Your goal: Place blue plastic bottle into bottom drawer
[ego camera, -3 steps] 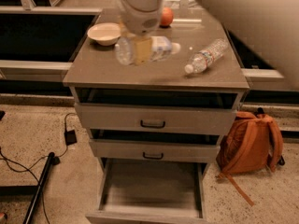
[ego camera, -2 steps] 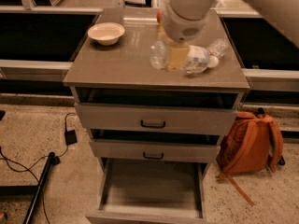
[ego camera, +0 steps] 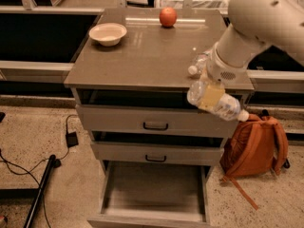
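My gripper [ego camera: 210, 95] is shut on the blue plastic bottle [ego camera: 223, 106]. The bottle lies tilted in the grip, with its white cap pointing down to the right. It hangs in front of the cabinet's right front corner, level with the top drawer. The bottom drawer [ego camera: 154, 186] is pulled open below and to the left, a shallow grey tray with nothing in it. A slimmer clear bottle [ego camera: 196, 65] lies on the cabinet top, partly hidden behind my arm.
A white bowl [ego camera: 108, 33] and an orange fruit [ego camera: 167, 16] sit on the cabinet top [ego camera: 142, 56]. The top drawer [ego camera: 156, 121] and middle drawer [ego camera: 156, 154] show black handles. An orange backpack [ego camera: 254, 146] leans at the cabinet's right. Cables [ego camera: 28, 170] lie on the floor at the left.
My gripper has carried the blue bottle from the cabinet top's left-middle rightward, past the slim bottle, and off the front right edge. The view is unchanged.
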`<state>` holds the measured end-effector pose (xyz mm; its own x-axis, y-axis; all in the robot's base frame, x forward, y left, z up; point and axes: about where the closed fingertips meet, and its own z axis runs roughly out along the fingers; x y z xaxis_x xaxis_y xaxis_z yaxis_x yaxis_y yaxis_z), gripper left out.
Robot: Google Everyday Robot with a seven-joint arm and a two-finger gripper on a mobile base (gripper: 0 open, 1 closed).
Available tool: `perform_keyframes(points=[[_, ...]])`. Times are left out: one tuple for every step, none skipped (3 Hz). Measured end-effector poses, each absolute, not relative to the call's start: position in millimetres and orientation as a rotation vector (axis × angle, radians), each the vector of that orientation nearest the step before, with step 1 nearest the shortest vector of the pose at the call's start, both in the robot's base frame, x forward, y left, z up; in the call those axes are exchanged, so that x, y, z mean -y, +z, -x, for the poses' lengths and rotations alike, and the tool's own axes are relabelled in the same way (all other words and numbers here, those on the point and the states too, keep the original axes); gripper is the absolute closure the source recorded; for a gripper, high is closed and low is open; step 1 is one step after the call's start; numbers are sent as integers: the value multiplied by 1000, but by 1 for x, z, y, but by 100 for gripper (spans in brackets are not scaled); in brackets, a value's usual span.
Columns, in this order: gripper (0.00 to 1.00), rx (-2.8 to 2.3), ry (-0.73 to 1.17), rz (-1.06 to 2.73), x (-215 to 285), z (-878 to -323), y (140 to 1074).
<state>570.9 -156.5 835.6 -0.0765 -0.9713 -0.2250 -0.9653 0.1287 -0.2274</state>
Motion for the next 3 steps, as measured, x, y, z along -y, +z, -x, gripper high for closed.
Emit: perform_keyframes(points=[[100,-2142,117,1817,177,-557,776],[100,-2018,71,1901,171,-544,747],[100,-1901,27,1992,158,-545,735]])
